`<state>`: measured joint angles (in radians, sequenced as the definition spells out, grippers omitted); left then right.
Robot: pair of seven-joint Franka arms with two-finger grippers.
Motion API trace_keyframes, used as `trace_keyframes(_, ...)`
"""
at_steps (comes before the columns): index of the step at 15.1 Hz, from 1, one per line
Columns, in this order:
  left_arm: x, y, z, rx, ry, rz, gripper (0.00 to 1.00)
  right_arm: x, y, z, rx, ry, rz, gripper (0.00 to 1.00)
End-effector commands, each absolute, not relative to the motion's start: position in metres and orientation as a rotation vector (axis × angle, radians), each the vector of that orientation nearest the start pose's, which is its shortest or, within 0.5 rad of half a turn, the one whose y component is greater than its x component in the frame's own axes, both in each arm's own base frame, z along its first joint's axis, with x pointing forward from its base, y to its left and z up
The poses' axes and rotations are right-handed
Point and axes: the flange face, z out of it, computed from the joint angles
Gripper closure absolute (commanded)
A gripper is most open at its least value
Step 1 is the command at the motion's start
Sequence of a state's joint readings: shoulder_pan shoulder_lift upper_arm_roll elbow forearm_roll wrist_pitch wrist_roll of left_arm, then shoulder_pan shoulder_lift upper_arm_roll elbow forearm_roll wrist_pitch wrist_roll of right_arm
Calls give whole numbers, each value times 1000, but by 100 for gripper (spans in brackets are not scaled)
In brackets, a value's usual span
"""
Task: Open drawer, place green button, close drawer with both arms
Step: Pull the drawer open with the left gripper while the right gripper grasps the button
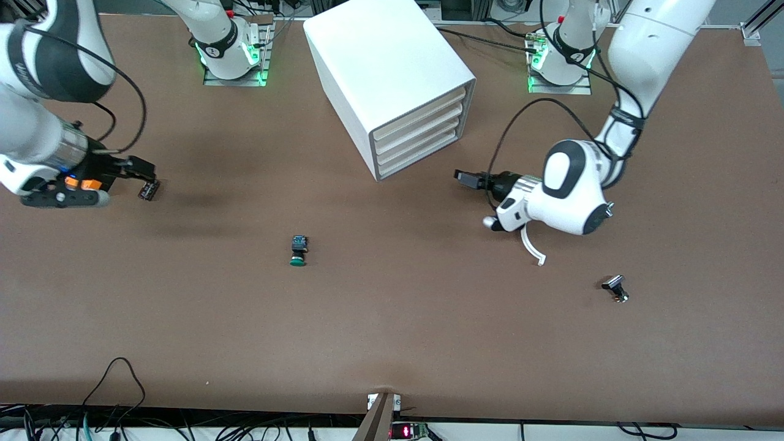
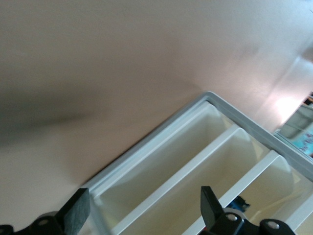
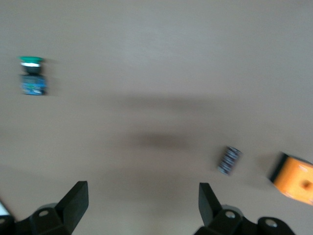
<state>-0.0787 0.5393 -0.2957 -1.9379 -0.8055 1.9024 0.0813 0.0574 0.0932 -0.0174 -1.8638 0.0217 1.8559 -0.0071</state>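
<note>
The white cabinet (image 1: 392, 73) stands at the robots' side of the table with all its drawers shut. The lowest drawer (image 1: 422, 160) also shows in the left wrist view (image 2: 166, 152). My left gripper (image 1: 465, 179) is open and empty, low over the table in front of the drawer fronts, a short gap from them; in its own view (image 2: 143, 208) its fingers frame the lower drawers. The green-capped button (image 1: 298, 251) lies on the table, nearer the camera than the cabinet, and shows in the right wrist view (image 3: 32, 76). My right gripper (image 1: 146, 177) (image 3: 143, 201) is open and empty above the right arm's end.
A small silver-black part (image 1: 615, 288) lies toward the left arm's end, nearer the camera than the left gripper. In the right wrist view a small striped part (image 3: 229, 160) and an orange box (image 3: 296, 178) lie on the table beside my right gripper.
</note>
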Motion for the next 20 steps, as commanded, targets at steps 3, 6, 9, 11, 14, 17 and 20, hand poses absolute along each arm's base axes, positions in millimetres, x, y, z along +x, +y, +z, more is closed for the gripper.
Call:
trace_keyframes(3,454,-306,179,2178,64,-780,1,598,81,429,-3076,-6,110,0)
trace_keyframes(6,431,-321,169,2196,25,-801,3,612,119,397,-3063,-70,26,0)
trace_keyframes(9,411,-328,158,2188,5,-840,13,624,164,364,-3026,-63,-14,0)
trace_keyframes(11,405,-330,154,2183,16,-830,24,627,203,331,-3035,-148,-11,0)
trace_keyframes(14,398,-333,148,2199,9,-816,71,633,228,280,-3033,-185,-51,0)
trace_keyframes(17,422,-312,153,2219,40,-757,100,635,231,245,-3040,-205,-76,0)
trace_keyframes(20,506,-234,170,2251,187,-551,100,633,239,209,-3041,-229,-90,0)
